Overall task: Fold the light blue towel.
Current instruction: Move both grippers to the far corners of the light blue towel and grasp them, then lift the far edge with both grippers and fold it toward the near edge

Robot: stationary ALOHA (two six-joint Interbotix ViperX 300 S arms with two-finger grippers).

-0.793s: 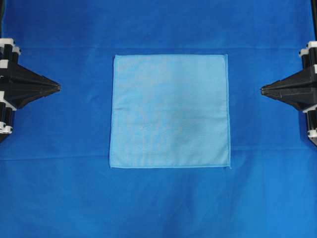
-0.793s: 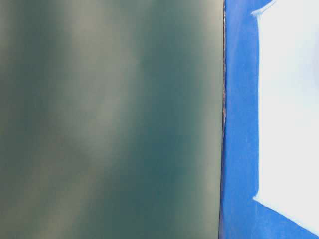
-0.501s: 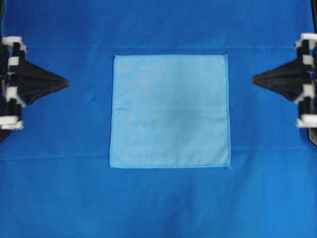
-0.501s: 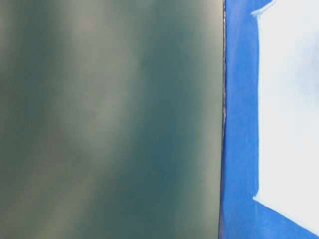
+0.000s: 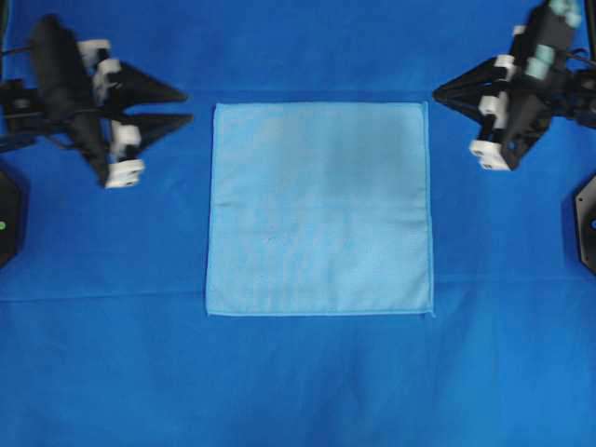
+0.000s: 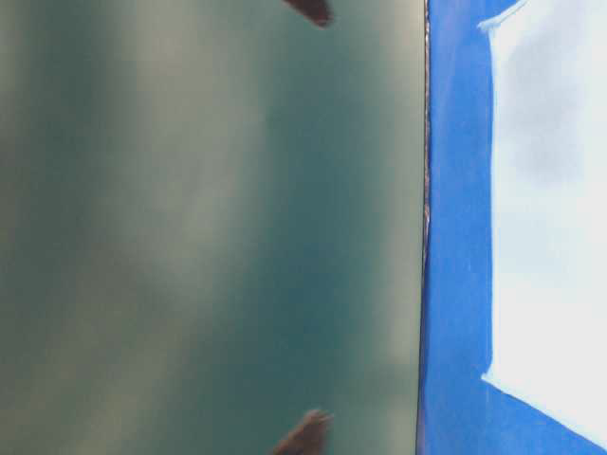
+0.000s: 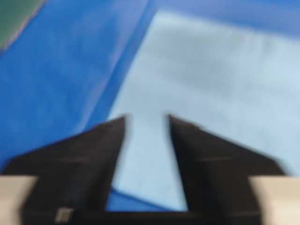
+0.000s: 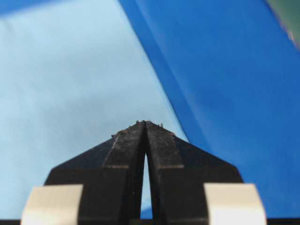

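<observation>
- Light blue towel [image 5: 319, 208] lies flat on the worktop [image 5: 298, 382].
- Left claw [image 5: 186, 106], spread, near its upper-left corner.
- Right claw [image 5: 436, 93], tips pressed together, empty, beside its upper-right corner.

A deep blue table covering [image 5: 307, 382] bears the light blue towel [image 5: 319, 209], spread flat.

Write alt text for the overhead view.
A pale sky-blue square towel lies flat and unfolded on a deep royal-blue table cloth. The left gripper, fingers apart, and the right gripper, fingers together, point at its top corners.
</observation>
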